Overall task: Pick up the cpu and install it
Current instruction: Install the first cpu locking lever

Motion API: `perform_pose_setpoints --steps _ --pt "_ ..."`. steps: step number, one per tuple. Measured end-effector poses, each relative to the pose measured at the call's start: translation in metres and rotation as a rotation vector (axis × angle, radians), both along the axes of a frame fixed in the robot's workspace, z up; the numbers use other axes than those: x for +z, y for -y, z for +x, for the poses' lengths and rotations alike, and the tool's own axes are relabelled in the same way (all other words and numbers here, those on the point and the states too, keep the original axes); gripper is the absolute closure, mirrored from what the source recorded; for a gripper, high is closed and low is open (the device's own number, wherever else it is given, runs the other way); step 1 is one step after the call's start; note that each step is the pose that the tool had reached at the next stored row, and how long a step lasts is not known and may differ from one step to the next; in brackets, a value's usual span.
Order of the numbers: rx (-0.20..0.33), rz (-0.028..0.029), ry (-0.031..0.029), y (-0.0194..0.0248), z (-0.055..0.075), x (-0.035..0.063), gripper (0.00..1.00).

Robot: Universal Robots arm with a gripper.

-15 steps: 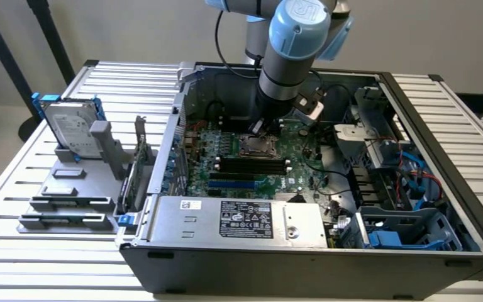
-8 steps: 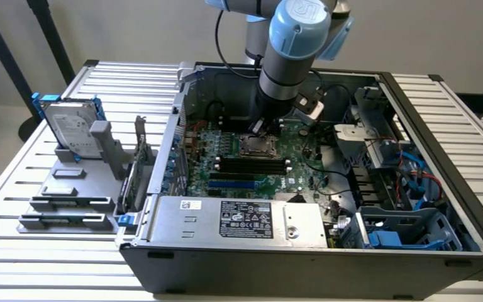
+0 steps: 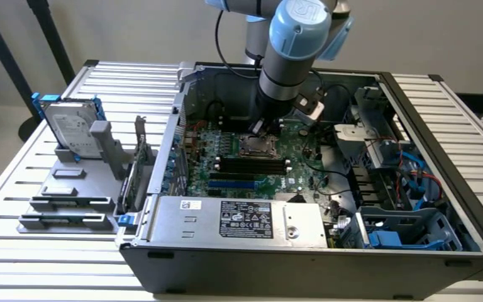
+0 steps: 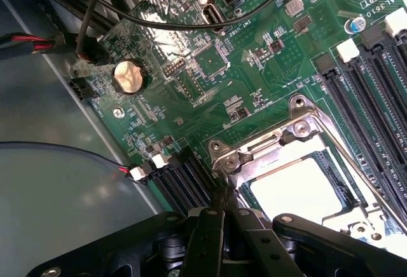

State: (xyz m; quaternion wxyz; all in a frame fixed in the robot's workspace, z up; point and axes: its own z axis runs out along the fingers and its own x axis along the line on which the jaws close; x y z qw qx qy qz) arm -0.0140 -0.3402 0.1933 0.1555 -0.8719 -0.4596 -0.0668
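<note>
Exterior view: you see the arm reaching down into the open PC case (image 3: 443, 207), gripper (image 3: 263, 128) low over the motherboard (image 3: 250, 167), right at the socket (image 3: 254, 148). The hard drive (image 3: 72, 129) stands well apart on the tray (image 3: 65, 189) at the exterior view's left.

Wrist view: gripper (image 4: 222, 204) is closed, tips pinched together w/ nothing between them, touching the socket (image 4: 299, 182) frame edge. The cpu (image 4: 296, 188) lies flat inside the socket, silvery top showing, under the metal frame. Judging by that, pick & place look done; you're at the latching stage, so any push needs care near the pins.
</note>
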Motion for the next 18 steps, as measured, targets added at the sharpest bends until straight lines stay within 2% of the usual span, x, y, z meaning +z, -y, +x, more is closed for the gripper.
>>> perform_pose_setpoints --steps 9,18 --pt "0.003 0.0095 0.0016 0.0006 0.0001 0.0000 0.89" --pt "0.007 0.0199 0.0126 0.0007 0.0001 -0.0013 0.89"
